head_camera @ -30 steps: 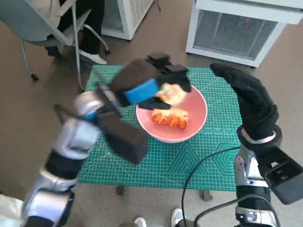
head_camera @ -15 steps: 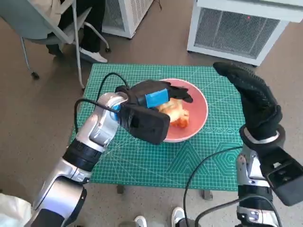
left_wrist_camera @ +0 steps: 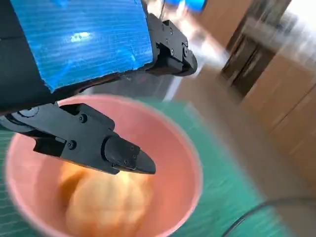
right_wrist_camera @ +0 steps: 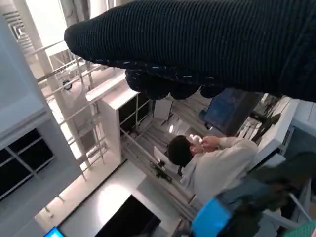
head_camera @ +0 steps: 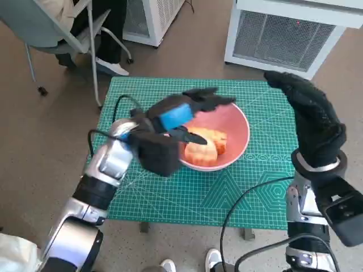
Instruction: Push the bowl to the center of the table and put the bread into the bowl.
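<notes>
The left hand (head_camera: 180,113) is held over the nine o'clock side of the bowl (head_camera: 238,127), its fingers (left_wrist_camera: 121,153) spread apart with nothing between them. In the left wrist view the fingers are seen hanging above the bread (left_wrist_camera: 106,205), apart from it. The bread (head_camera: 205,144) lies inside the pink bowl, toward the six o'clock part of its floor. The bowl is set near the middle of the green mat (head_camera: 255,187). Bare mat is left all round the bowl, with the widest strip at nine o'clock and narrower strips toward the mat's twelve and three o'clock edges.

The right hand (head_camera: 311,116) is raised at three o'clock of the bowl, over the mat's right edge, apart from the bowl rim; its gloved fingers are extended and nothing is held. A white cabinet (head_camera: 289,34) stands on the floor beyond the twelve o'clock edge, and a chair (head_camera: 62,34) with a seated person's legs is placed off the eleven o'clock corner.
</notes>
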